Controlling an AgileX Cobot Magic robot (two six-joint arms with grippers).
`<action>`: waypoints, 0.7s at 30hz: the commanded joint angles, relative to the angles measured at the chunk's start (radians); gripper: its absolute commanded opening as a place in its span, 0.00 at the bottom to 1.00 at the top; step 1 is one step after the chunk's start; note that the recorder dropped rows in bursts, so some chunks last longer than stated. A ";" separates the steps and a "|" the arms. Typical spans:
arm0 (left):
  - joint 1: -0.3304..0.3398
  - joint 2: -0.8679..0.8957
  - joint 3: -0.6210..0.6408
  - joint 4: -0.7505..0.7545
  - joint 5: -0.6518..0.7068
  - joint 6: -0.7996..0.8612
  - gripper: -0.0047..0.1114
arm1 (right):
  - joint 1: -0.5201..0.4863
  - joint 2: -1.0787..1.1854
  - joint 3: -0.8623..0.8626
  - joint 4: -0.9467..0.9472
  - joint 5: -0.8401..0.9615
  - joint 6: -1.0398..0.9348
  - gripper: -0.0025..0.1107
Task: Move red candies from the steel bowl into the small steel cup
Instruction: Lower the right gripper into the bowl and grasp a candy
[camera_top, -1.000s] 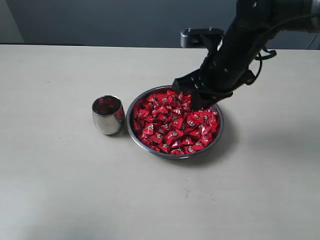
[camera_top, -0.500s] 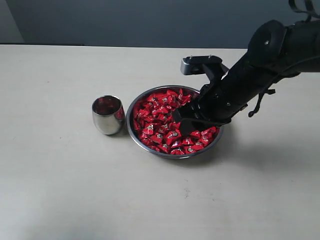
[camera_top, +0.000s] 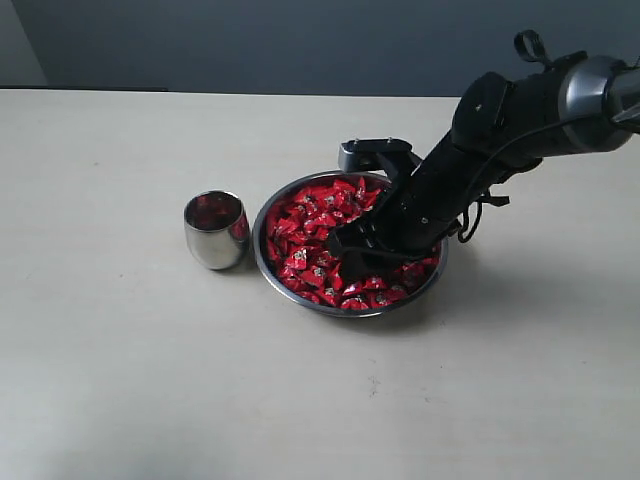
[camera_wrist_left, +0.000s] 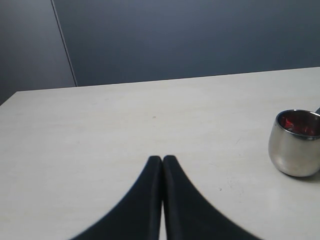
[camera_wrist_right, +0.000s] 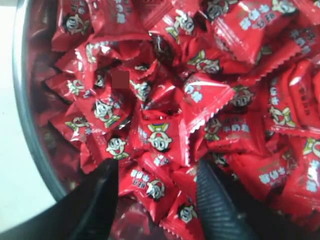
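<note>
The steel bowl (camera_top: 268, 262) sits mid-table, heaped with red candies (camera_top: 310, 235). To its left stands the small steel cup (camera_top: 215, 231), with red showing inside it; the left wrist view has the cup (camera_wrist_left: 295, 145) at its edge. My right gripper (camera_top: 347, 255) is open and lowered into the candy pile near the bowl's middle. In the right wrist view my right gripper (camera_wrist_right: 157, 172) has its jaws spread with red candies (camera_wrist_right: 150, 185) lying between them; the bowl's rim (camera_wrist_right: 22, 115) shows beside them. My left gripper (camera_wrist_left: 162, 159) is shut and empty over bare table.
The pale table (camera_top: 120, 380) spreads around bowl and cup. A dark wall (camera_top: 250, 40) runs behind its far edge. My right arm (camera_top: 500, 130) reaches in from the right over the bowl's far rim.
My right gripper has moved from the bowl's far edge toward its middle and down into the candies. Bowl, cup and left gripper are unchanged.
</note>
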 joint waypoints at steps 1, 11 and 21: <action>0.002 -0.005 -0.008 0.002 -0.002 -0.002 0.04 | -0.006 0.025 -0.024 0.029 -0.005 -0.029 0.44; 0.002 -0.005 -0.008 0.002 -0.002 -0.002 0.04 | -0.006 0.046 -0.030 0.021 -0.010 -0.054 0.23; 0.002 -0.005 -0.008 0.002 -0.002 -0.002 0.04 | -0.006 0.001 -0.030 0.013 0.011 -0.052 0.01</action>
